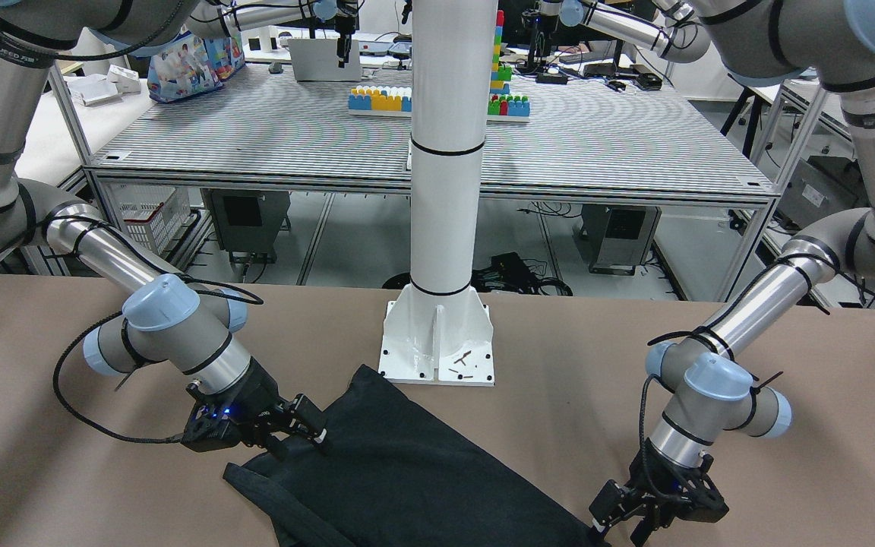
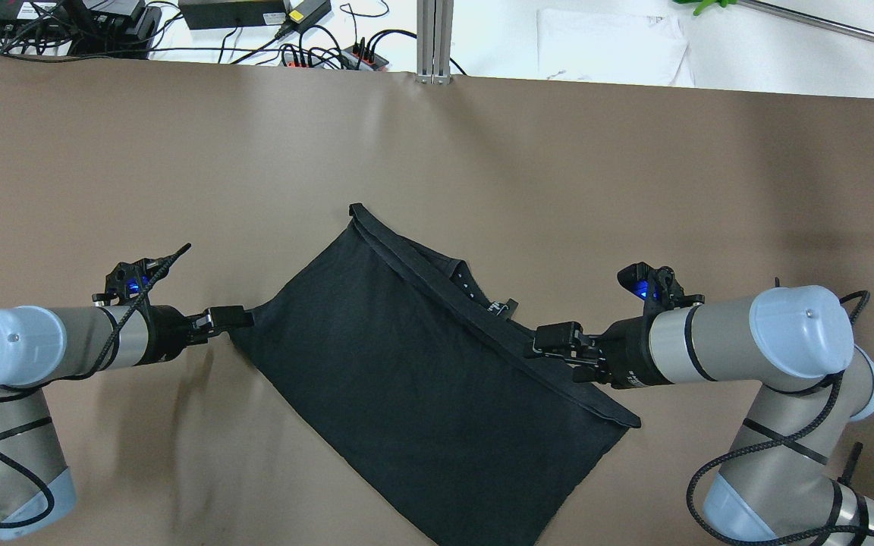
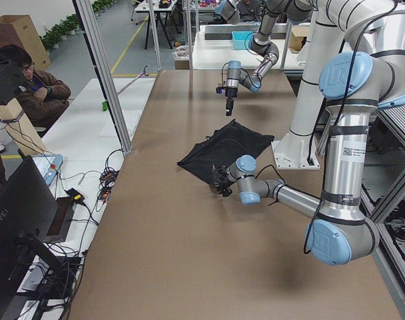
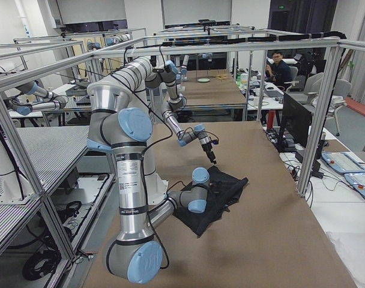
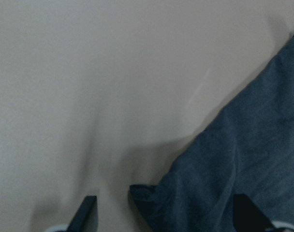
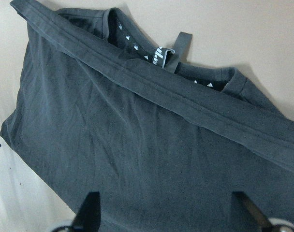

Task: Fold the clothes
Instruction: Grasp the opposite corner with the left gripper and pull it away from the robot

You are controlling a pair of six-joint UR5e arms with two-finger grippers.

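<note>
**Ana:** Where did the black shirt [image 2: 422,379] lie?

**Ben:** At the middle of the overhead view, flat on the brown table [image 2: 179,152] and set on a slant. One corner pointed to the upper middle and another ran off the lower edge. It was doubled over, so the hem band [image 6: 185,96] crossed just below the collar [image 6: 137,43] and its label [image 6: 160,55].

**Ana:** How would it handle?

**Ben:** I judged it light and limp. A thin knit like that would sag and drag rather than keep a shape. It wouldn't break, but the two layers could slide on each other. I would take it at a corner or along the doubled hem, pinching both layers at once.

**Ana:** And the left gripper [image 2: 234,317]?

**Ben:** It sat at the shirt's left-hand corner in the overhead view. Its wrist camera showed the fingers [image 5: 87,212] spread wide at the bottom of the frame. The tip of the corner lay between them, and nothing was pinched.

**Ana:** The right gripper [image 2: 551,340]?

**Ben:** It was at the hem band, right of centre in the overhead view, close to the collar. Its fingers [image 6: 90,208] were just as wide apart and hung well above the cloth without holding it. The tips did not press on the fabric.
</note>
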